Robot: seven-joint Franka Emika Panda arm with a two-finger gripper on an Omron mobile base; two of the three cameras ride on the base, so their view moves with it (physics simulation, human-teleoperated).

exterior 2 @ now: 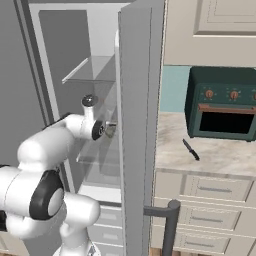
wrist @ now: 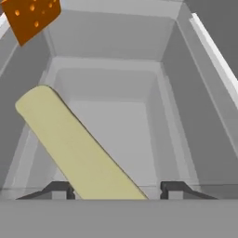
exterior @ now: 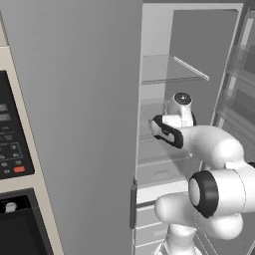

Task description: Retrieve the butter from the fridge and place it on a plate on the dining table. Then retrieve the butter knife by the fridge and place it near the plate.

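Item: butter [wrist: 74, 144], one pale yellow stick, lying inside the open fridge [exterior: 74, 99] on a clear glass shelf, seen close in the hand view. Long axis: diagonal in that view, running from a rounded end at upper left down to the lower middle, where the near end passes between the two dark fingertips [wrist: 58, 190] of the claw [wrist: 116, 191]. State of claw: jaws stand apart, one to each side of the stick's near end, with no contact visible; nothing is gripped. Handling, as a judgement: a light piece, firm while cold yet soft enough to dent under a hard squeeze, with a smooth, likely slippery skin; a moderate pinch seems suitable. Best hold: across the short width, on the two long flat sides, nearer the middle of the length than the end, so the stick does not swing when lifted; the claw's present line across the near end would need the jaws square to the long axis. Other contents: an orange block with pale spots [wrist: 32, 16], upper left corner of the hand view, well apart from the stick. Outside the fridge: a dark knife [exterior 2: 190, 149] on the marbled surface [exterior 2: 225, 155] beside the open door, lying at a slant.
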